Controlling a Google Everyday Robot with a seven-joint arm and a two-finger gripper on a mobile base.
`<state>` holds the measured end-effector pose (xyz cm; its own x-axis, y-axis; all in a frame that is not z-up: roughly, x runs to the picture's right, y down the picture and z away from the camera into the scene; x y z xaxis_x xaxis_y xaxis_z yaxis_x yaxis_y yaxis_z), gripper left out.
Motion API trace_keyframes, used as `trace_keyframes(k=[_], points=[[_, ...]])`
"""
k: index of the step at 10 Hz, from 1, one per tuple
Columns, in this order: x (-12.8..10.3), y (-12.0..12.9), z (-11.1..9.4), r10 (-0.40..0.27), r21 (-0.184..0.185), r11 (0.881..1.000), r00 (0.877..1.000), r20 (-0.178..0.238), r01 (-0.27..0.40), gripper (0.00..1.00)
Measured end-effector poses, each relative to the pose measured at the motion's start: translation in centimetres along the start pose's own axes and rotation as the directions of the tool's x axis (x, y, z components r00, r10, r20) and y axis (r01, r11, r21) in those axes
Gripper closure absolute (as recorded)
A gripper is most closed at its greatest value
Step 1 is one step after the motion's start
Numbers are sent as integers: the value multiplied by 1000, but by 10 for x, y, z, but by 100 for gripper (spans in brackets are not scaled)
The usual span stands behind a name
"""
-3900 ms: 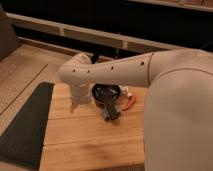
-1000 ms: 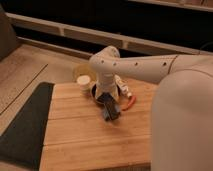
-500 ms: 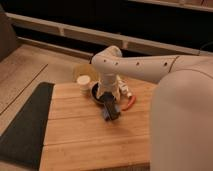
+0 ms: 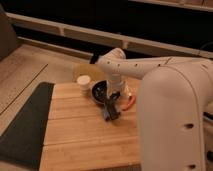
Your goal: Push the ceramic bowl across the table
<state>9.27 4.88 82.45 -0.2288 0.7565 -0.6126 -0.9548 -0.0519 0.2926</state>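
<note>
The ceramic bowl [image 4: 99, 91] lies unmoved, the hand [image 4: 111, 112] still just beside it.

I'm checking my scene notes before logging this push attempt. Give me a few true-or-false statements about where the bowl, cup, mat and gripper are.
1. The ceramic bowl rests on the table. True.
2. The gripper hangs over the dark grey mat. False: it is low over the table, next to the bowl's right side.
3. The small cream cup sits inside the bowl. False: it stands on the table beside the bowl, on the mat's side.
4. An orange object lies on the table, on the side of the gripper away from the mat. True.
</note>
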Motion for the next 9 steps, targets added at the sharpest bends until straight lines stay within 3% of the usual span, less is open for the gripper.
trace_keyframes(k=[1, 2, 4, 5, 8, 9], points=[[-6, -10, 5, 19, 23, 1000, 1000, -6, -19, 35], [-18, -32, 15, 63, 77, 995, 998, -19, -62, 35], [-32, -58, 24, 122, 161, 980, 992, -35, -115, 35], [-35, -67, 29, 144, 186, 974, 988, -48, -133, 35], [-34, -74, 64, 202, 239, 957, 969, -139, -165, 35], [-29, -68, 84, 209, 263, 953, 957, -201, -153, 35]])
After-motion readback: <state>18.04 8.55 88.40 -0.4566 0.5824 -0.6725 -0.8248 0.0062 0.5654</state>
